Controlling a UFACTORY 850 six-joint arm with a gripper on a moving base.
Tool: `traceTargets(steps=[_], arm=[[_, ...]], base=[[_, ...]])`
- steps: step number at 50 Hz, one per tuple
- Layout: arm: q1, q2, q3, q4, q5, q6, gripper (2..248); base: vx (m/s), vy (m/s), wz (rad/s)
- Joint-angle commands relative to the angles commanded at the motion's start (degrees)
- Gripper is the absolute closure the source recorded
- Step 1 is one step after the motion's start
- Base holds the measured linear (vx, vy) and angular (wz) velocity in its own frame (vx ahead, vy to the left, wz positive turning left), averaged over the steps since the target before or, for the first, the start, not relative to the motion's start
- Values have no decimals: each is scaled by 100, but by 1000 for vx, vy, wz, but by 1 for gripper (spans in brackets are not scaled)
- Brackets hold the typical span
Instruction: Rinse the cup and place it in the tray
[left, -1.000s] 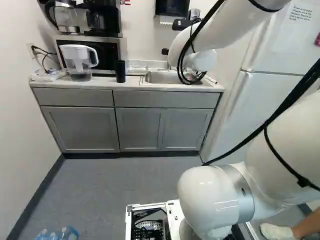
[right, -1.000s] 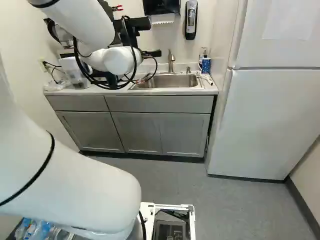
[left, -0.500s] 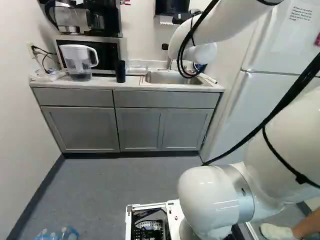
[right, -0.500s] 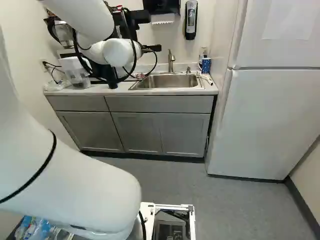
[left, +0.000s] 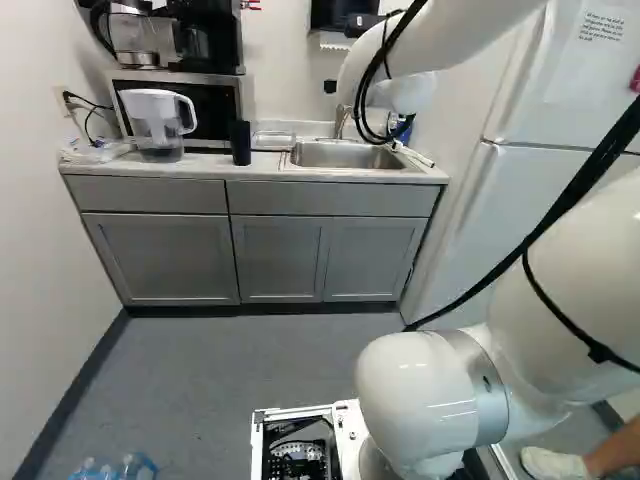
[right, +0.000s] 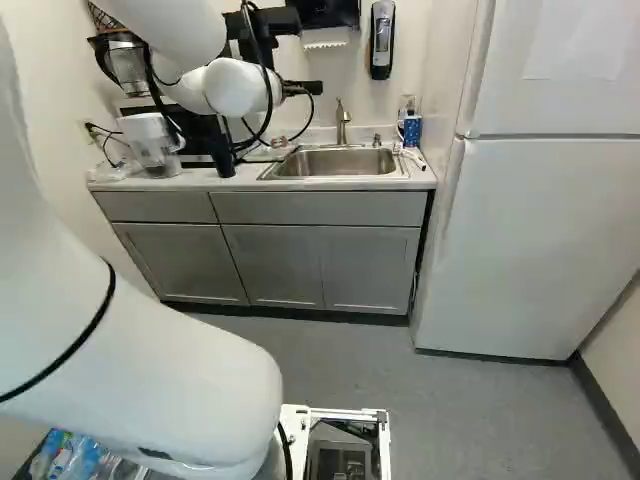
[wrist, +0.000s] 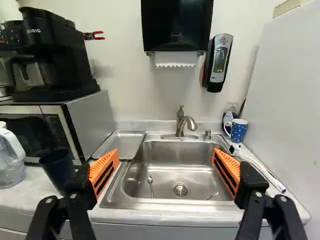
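Observation:
In the right base view my gripper (right: 268, 24) shows only in dark parts beyond the white wrist, above the counter. The wrist view has the gripper (wrist: 165, 155) open, its orange pads wide apart with nothing between them, facing the sink (wrist: 172, 172). A dark, tall cup (wrist: 59, 169) stands on the counter beside one finger, between the pitcher and the sink; its base is partly hidden by that finger. The cup (left: 241, 143) is upright in the left base view. A shallow metal tray (wrist: 122, 144) lies beside the basin, near the microwave.
Faucet (wrist: 186, 123) rises behind the basin. A blue dotted mug (wrist: 237, 131) and brushes stand at the sink's far side from the cup. Pitcher (left: 158, 125), microwave (wrist: 80, 125) and coffee maker (wrist: 52, 55) flank the cup; a fridge (right: 550, 240) adjoins the counter.
The wrist and gripper have risen above the counter, uncovering more of the sink in the left base view and more of the pitcher in the right. The base has stayed put.

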Motion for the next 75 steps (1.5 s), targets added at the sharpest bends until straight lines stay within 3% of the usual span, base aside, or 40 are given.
traceTargets(steps=[75], arm=[[0,9,-86,0,0,0,3]], base=[[0,0,0]])
